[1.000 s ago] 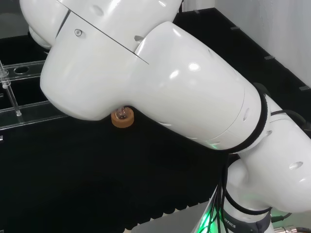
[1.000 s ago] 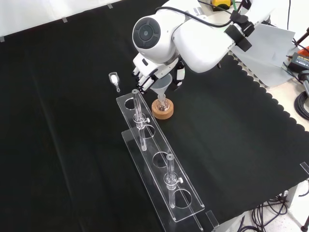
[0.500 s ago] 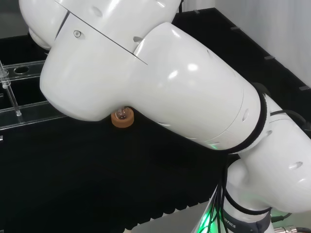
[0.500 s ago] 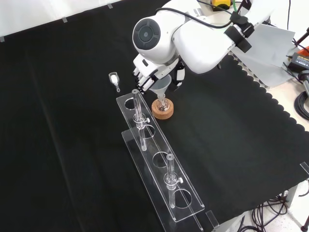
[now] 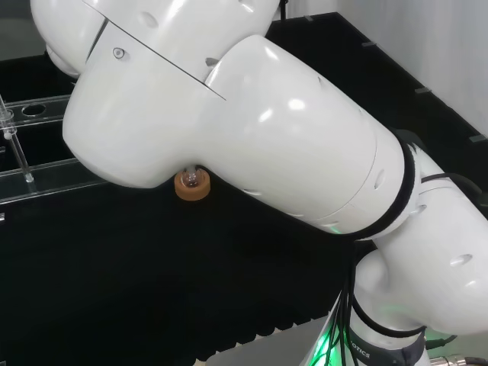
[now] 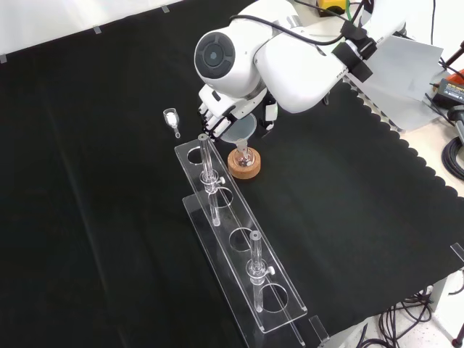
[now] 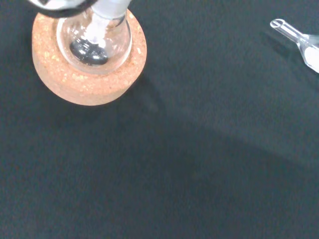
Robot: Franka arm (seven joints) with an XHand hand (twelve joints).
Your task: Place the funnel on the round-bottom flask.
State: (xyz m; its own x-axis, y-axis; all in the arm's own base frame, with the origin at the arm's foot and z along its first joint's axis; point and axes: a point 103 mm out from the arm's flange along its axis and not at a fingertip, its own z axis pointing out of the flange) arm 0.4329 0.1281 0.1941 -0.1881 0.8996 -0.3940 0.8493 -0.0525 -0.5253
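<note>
In the front view the clear funnel (image 6: 238,129) sits with its stem in the neck of the small round-bottom flask (image 6: 243,152), which sits in a cork ring (image 6: 245,167). The hand (image 6: 216,116) reaches in under the arm's big white link, fingers on one side of the funnel's cone and thumb on the other, opened, with the thumb clear of it. The wrist view looks down on the flask (image 7: 94,42) in its cork ring (image 7: 84,82), with the blurred funnel stem (image 7: 107,7) in its mouth. In the head view the flask and ring (image 5: 192,184) peek out below the arm's link.
A long clear rack (image 6: 239,246) with two upright glass tubes (image 6: 207,161) (image 6: 255,262) lies just in front of the flask in the front view. A small clear scoop (image 6: 172,119) (image 7: 299,42) lies on the cloth to the left of the hand.
In the front view the arm's link and the hand have shifted slightly left, and the funnel has moved and tipped a little with them. The flask and ring stay put.
</note>
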